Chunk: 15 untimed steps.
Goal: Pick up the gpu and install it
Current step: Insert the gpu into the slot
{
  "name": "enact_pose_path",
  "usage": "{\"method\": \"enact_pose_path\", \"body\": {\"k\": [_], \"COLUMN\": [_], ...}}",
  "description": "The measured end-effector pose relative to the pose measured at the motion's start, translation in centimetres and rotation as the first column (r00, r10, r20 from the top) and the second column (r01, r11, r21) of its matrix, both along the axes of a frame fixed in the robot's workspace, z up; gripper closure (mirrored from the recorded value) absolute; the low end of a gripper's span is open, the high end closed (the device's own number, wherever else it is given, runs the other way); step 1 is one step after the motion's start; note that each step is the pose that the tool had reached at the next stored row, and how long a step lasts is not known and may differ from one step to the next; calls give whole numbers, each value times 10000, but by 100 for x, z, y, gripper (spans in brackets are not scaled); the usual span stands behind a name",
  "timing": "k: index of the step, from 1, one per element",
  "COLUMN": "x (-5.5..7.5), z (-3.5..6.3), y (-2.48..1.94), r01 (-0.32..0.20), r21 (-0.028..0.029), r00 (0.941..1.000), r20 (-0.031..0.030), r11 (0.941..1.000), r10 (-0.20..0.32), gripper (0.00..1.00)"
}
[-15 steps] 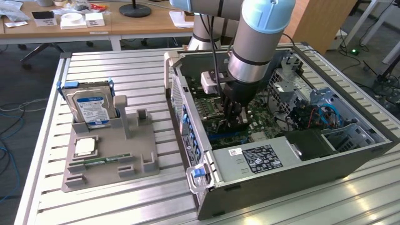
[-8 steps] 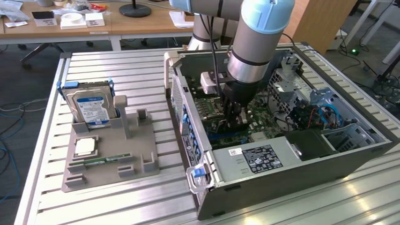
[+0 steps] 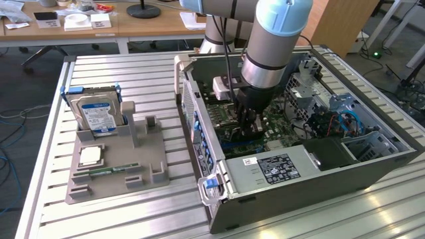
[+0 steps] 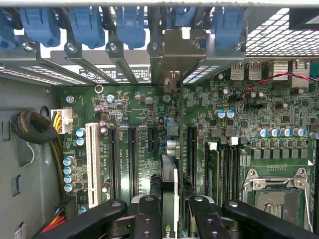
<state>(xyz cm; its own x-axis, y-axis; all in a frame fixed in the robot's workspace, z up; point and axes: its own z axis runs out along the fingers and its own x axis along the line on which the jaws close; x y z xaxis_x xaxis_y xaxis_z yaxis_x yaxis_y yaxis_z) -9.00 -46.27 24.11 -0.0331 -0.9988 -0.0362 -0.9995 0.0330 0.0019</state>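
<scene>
My gripper (image 4: 169,211) is shut on the gpu (image 4: 169,174), which I see edge-on as a thin upright card between the two black fingers (image 4: 147,216). Its silver bracket (image 4: 174,50) points toward the case's rear slot openings. The card hangs over the motherboard (image 4: 124,109), in line with the long black expansion slots (image 4: 133,154). In the exterior view the gripper (image 3: 251,130) reaches down inside the open computer case (image 3: 299,167), close above the board, and the arm hides most of the card.
Blue slot latches (image 4: 84,25) line the case's rear wall. The CPU socket (image 4: 276,191) and memory slots lie beside the card. On the slatted table, a grey fixture (image 3: 143,169) holds a hard drive (image 3: 98,114), a CPU (image 3: 91,155) and a memory stick (image 3: 106,171).
</scene>
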Motion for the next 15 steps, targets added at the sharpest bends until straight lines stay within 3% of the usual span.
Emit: {"method": "enact_pose_path", "body": {"k": [15], "x": [-1], "z": [-11], "y": [0], "r01": [-2], "r21": [-1], "r00": [10000], "r20": [1], "r11": [10000], "r10": [2], "gripper": [74]}}
